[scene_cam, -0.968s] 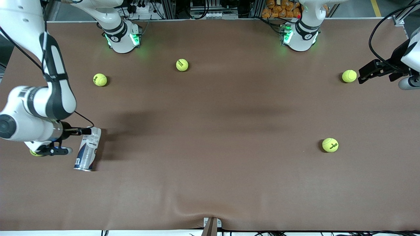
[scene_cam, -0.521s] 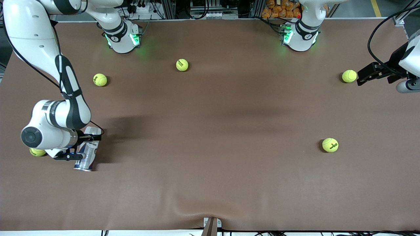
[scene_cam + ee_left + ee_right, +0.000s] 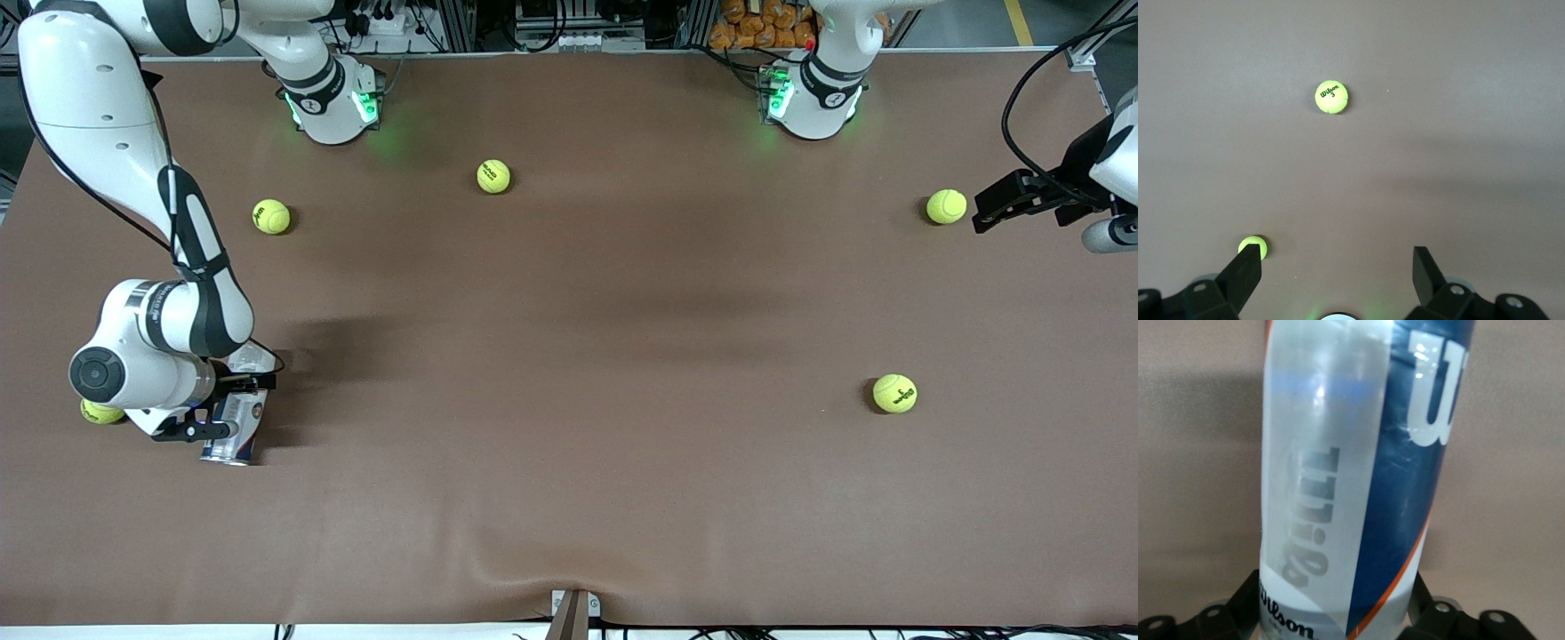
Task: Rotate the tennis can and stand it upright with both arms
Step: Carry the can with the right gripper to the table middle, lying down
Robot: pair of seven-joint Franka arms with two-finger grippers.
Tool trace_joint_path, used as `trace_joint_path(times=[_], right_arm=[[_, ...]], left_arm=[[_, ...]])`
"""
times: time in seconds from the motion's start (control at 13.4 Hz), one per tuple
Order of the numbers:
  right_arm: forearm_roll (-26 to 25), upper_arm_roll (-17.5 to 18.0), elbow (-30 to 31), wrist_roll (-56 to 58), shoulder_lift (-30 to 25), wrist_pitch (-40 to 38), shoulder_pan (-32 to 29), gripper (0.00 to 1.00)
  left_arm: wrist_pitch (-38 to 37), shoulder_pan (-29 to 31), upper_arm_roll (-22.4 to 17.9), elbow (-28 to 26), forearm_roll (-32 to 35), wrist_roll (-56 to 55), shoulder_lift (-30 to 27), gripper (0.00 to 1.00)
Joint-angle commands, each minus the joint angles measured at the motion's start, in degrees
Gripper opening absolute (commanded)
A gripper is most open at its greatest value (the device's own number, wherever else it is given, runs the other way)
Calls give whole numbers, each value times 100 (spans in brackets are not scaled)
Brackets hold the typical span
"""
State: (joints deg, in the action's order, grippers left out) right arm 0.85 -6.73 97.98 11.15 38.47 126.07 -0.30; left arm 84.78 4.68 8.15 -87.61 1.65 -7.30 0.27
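Since a moment ago my right gripper has slid over the tennis can, which lies on the worktop at my right arm's end, fingers astride, whether gripping I cannot tell. I should clamp squarely before pivoting. My left gripper waits open over bare worktop.

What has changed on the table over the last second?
The right end effector came down over the lying tennis can and now straddles it, one finger on each side. The left end effector, open, stayed beside a tennis ball. Can and balls have not moved.
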Motion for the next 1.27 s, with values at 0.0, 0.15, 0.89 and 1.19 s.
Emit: trace_joint_path(times=[0.0,0.15,0.89,1.19], right_arm=[[-6,66,-139,465,12,6,-24,67],[-6,154,-322,1052,-111,-55,82,68],[-751,1701,-622,3797,-455,136,1397,75],[-1166,1692,-631,4071,-201,805,2568,90]], left_arm=[[4,68,46,78,-16,124,17,100],[4,68,46,69,-16,124,17,100],[13,68,46,86,-16,124,70,100],[21,77,46,86,-7,124,96,100]])
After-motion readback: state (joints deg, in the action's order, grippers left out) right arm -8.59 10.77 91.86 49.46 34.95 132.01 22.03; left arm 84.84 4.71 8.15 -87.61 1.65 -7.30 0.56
